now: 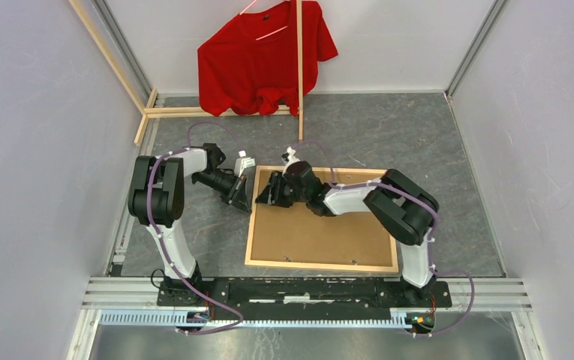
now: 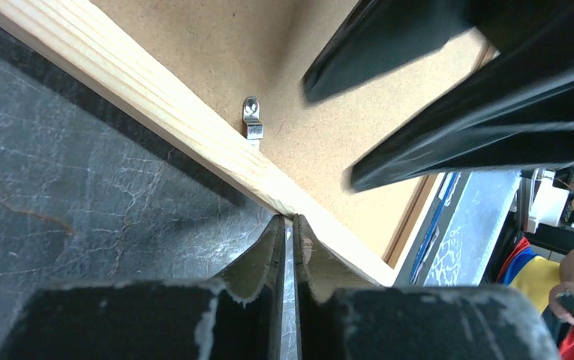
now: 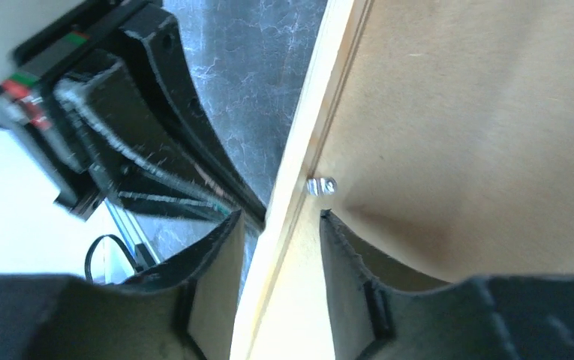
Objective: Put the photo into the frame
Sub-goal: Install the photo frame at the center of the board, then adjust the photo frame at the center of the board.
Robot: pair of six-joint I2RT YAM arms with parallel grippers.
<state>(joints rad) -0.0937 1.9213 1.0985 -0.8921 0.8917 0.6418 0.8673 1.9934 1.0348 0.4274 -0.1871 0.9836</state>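
The frame (image 1: 321, 264) lies face down on the dark table, its brown backing board (image 1: 321, 225) facing up. The photo is hidden. My left gripper (image 1: 243, 196) is shut, its tips (image 2: 287, 221) against the outside of the frame's left wood strip (image 2: 156, 105), near a small metal clip (image 2: 251, 118). My right gripper (image 1: 266, 191) is open and straddles that same strip (image 3: 321, 97). One finger is outside the frame and the other is over the backing board (image 3: 479, 112), just below the clip (image 3: 320, 185). The gripper's midpoint (image 3: 280, 217) lies on the strip.
A red T-shirt (image 1: 265, 56) hangs at the back wall. Loose light-wood slats (image 1: 111, 56) lean at the back left, and another slat (image 1: 299, 60) stands in front of the shirt. Grey walls close in both sides. An aluminium rail (image 1: 306, 289) runs along the near edge.
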